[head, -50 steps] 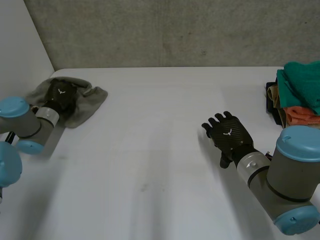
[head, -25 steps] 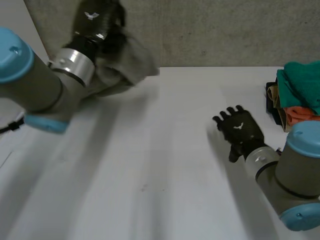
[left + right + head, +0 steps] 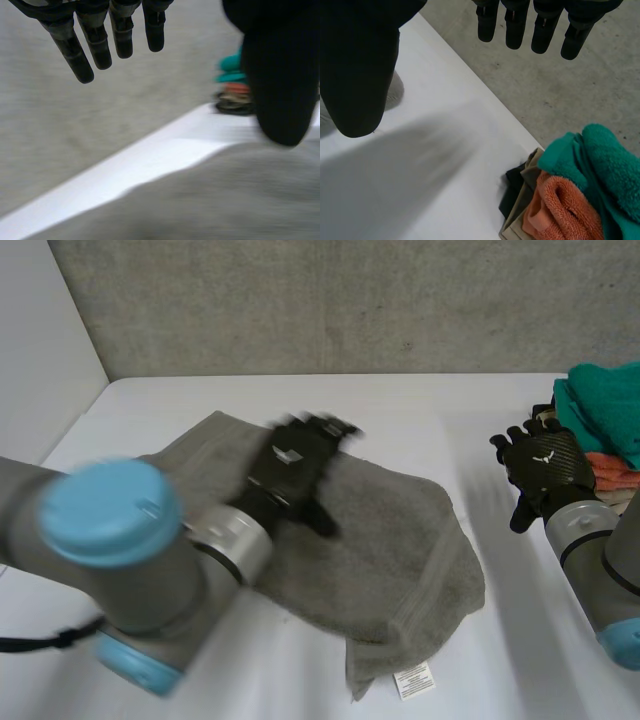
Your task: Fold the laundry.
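**While the grey towel lies rumpled mid-table, neither hand holds it**

As it lies now, the towel is spread loosely over the middle of the white table; one near edge is doubled over, with a white care label showing at the near corner. Left hand is over the cloth's far-middle part; fingers straight and apart, nothing in them; it does not touch the cloth. Right hand hovers off the towel, beside the stacked laundry at the table's right edge; fingers straight, empty.

Judgement on handling: looks like terry cloth; soft, light, limp; likely to sag and drag rather than slide; will not keep a crease unless pressed flat; not fragile. Best hold: pinch two corners of one hemmed edge, one per hand; the hem gives a thicker bite; flatten the turned-over edge first.
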`<action>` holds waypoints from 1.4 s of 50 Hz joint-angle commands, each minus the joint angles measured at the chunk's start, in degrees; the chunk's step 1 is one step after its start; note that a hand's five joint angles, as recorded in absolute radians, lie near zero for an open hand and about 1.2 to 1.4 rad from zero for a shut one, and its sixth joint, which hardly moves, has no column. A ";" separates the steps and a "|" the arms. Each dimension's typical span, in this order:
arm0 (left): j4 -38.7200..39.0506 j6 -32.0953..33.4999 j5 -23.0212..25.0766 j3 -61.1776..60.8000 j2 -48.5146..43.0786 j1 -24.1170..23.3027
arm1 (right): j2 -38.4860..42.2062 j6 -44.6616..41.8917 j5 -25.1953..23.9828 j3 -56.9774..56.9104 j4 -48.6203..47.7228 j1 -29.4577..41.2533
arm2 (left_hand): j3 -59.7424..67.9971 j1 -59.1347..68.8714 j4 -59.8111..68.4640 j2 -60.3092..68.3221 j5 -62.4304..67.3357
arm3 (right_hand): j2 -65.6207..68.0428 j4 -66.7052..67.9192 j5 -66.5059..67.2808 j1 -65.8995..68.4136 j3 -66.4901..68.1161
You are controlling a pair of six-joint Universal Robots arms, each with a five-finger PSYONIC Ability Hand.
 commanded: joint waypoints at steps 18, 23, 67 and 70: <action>-3.38 32.69 14.69 2.10 -12.38 38.49 | 3.03 17.50 -4.39 -2.06 26.22 20.97 | -0.34 0.66 0.22 -0.24 0.78 | -2.23 -2.52 -2.82 -3.22 -2.25; -6.37 37.01 14.69 7.12 -18.72 39.37 | 5.58 17.41 -4.13 -1.35 21.56 22.02 | -0.01 1.00 0.55 0.10 1.12 | 5.72 5.42 5.13 4.72 5.70; -2.86 28.32 19.70 16.18 -23.58 36.30 | -5.31 9.24 -3.42 1.29 12.32 18.69 | 65.24 66.24 65.80 65.34 66.36 | 67.77 67.48 67.18 66.78 67.75; -4.61 26.40 19.79 11.81 -14.30 36.21 | -9.61 4.94 -3.51 -0.03 16.27 15.71 | 65.24 66.24 65.80 65.34 66.36 | 67.77 67.48 67.18 66.78 67.75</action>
